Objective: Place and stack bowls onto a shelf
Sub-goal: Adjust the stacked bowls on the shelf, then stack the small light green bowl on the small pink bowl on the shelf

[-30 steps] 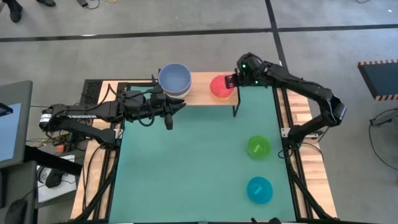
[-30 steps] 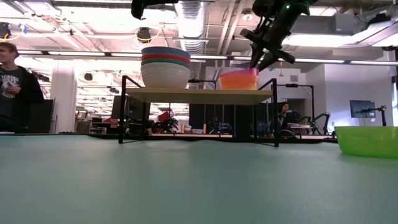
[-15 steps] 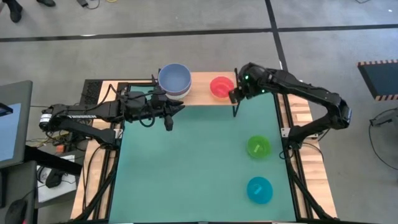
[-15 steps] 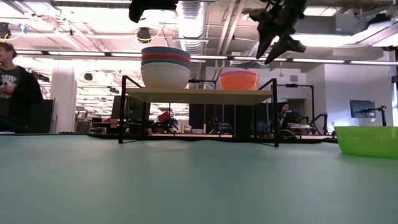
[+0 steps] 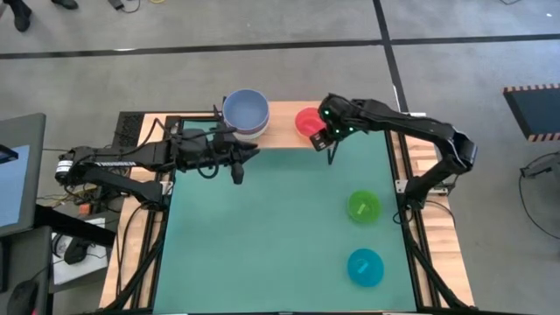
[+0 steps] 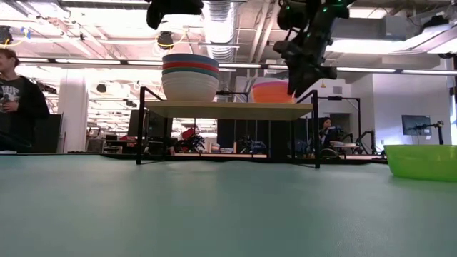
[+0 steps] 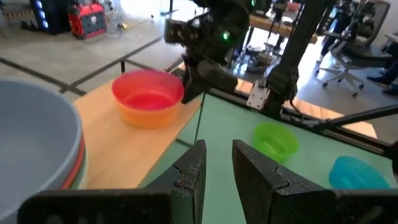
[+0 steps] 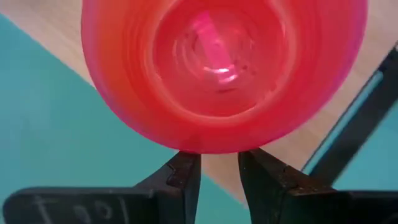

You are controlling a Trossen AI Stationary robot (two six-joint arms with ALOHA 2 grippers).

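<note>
The shelf (image 5: 282,133) stands at the table's far edge. On its left end is a stack of bowls (image 6: 190,77): white at the bottom, then teal and red, with periwinkle (image 5: 246,108) on top. On its right end sits the pink bowl (image 5: 306,117), nested in a yellow-orange one (image 6: 270,93). My right gripper (image 8: 219,171) is at the pink bowl's near side, open by a narrow gap. My left gripper (image 7: 219,165) hovers in front of the stack (image 5: 252,152), also narrowly open. The green bowl (image 5: 364,206) and the cyan bowl (image 5: 366,267) rest on the table. My right gripper has its fingertips (image 8: 186,163) right at the near wall (image 8: 214,144) of the pink bowl, coming slantwise from the near right. I cannot tell whether they touch it. The bowl sits upright on the shelf.
The shelf's black legs (image 6: 316,128) stand close under my right gripper. A bare strip of shelf top lies between the stack and the pink bowl. The green mat (image 5: 262,245) stretches toward the near edge. A person (image 6: 18,100) stands beyond the table on the left.
My right gripper was at the pink bowl's right rim. It rose and drew back toward the near edge. Then it swung left and came down at the bowl's near side. The bowls have stayed in place.
</note>
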